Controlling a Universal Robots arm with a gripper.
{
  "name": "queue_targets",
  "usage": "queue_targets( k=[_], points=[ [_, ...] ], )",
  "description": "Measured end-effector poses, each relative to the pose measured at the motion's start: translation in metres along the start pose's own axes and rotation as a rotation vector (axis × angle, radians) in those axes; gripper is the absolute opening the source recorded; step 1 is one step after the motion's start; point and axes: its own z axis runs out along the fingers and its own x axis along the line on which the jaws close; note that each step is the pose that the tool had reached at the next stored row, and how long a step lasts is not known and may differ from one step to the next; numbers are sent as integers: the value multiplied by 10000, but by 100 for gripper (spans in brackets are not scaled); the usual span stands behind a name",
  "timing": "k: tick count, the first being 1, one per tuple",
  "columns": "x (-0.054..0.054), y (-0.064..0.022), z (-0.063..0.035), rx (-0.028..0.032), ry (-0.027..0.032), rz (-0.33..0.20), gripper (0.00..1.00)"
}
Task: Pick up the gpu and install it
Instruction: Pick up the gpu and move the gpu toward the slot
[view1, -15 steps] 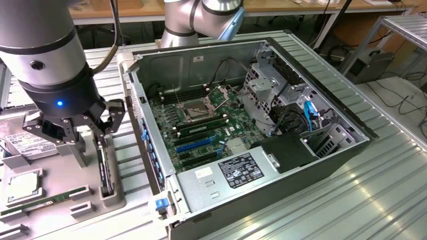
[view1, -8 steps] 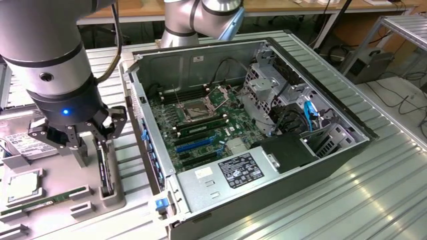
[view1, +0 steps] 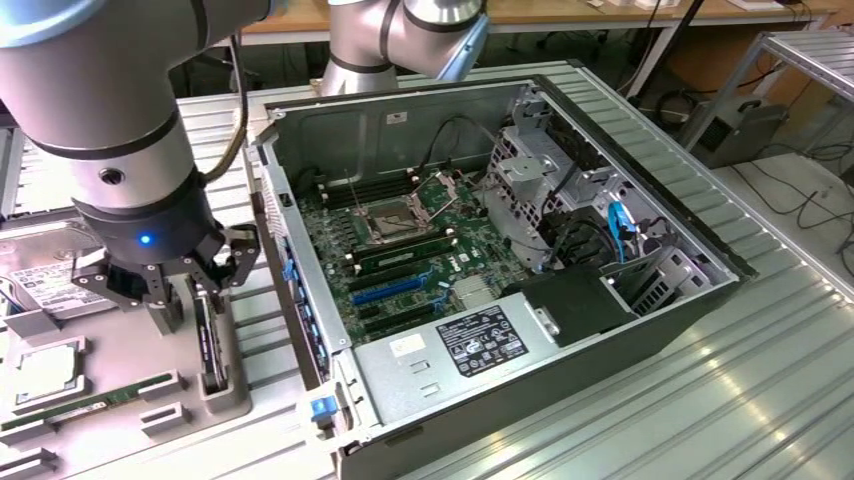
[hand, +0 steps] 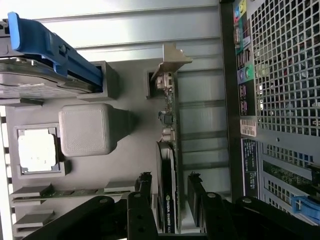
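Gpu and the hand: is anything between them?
Nothing. In the wrist view the open hand straddles the gpu, which stands on edge, with a bare gap of grey tray on each side.

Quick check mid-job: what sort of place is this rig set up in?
Probably a robotics lab or workshop for PC assembly: an open computer case on a ribbed metal table, a grey parts tray holding the gpu, wooden benches behind.

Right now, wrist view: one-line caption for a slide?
Open gripper straddles the gpu standing on edge in its gray holder tray, beside the PC case.
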Motion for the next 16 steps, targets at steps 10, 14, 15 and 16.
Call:
queue_targets(
  k=[10,14,15,16],
  points=[
    [2,9,229,5,53,1,42],
    [4,14,240,14,236,7,42],
    [4,14,242,13,252,8,42],
    [4,14,243,10,253,8,42]
  ],
)
